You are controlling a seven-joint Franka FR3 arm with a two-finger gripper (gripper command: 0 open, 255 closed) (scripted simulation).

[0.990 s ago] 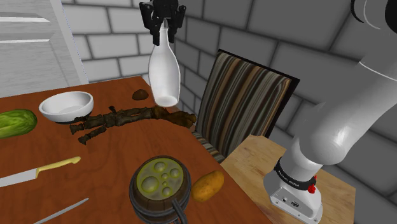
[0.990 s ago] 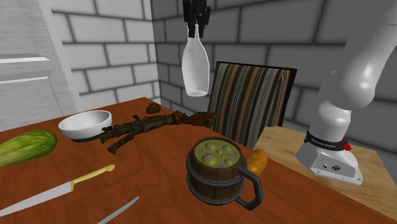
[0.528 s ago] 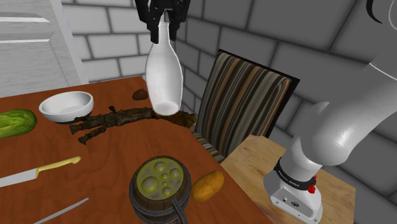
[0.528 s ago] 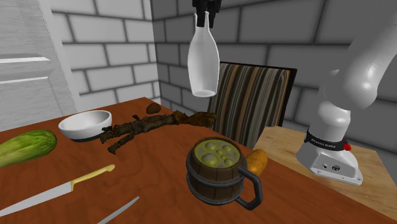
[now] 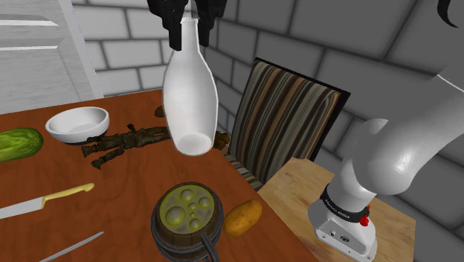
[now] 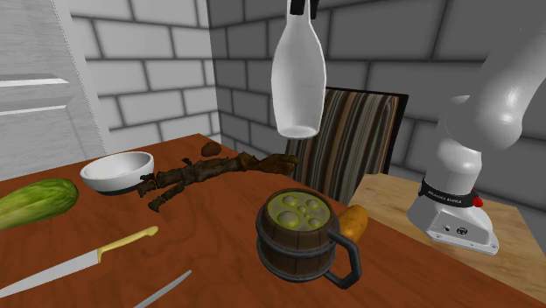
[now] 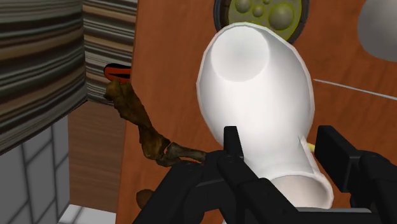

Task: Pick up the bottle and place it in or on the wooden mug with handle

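**Trainee:** What does the plate show, largest item first?

**Operator:** (a) The red-brown table (image 5: 119,179) spans the lower left of the shoulder view. (b) My white arm (image 5: 394,156) rises at the right edge. (c) A striped chair (image 5: 282,119) stands at centre right. (d) The white bottle (image 5: 190,97) hangs neck-up in the upper centre, clear of the table. (e) The banded wooden mug (image 5: 186,216) sits at the bottom centre with its handle toward the lower edge, holding a greenish, bubbled filling. Minor items are a bowl (image 5: 77,123) and a cucumber (image 5: 18,143) at the left, and a potato (image 5: 242,216) just beside the mug.

**Trainee:** And the hand?

**Operator:** The gripper (image 5: 191,28) is at the top edge. In the wrist view its black fingers (image 7: 230,149) are clamped on the bottle's neck, one on each side.

**Trainee:** How far along are you?

**Operator:** I judge the pick-up complete, since the bottle is lifted and carried. In the second exterior view the bottle (image 6: 297,79) hangs well above the mug (image 6: 302,236). In the wrist view the mug's rim (image 7: 264,9) lies just beyond the bottle's base. What remains is to centre the bottle over the mug, lower it and let go.
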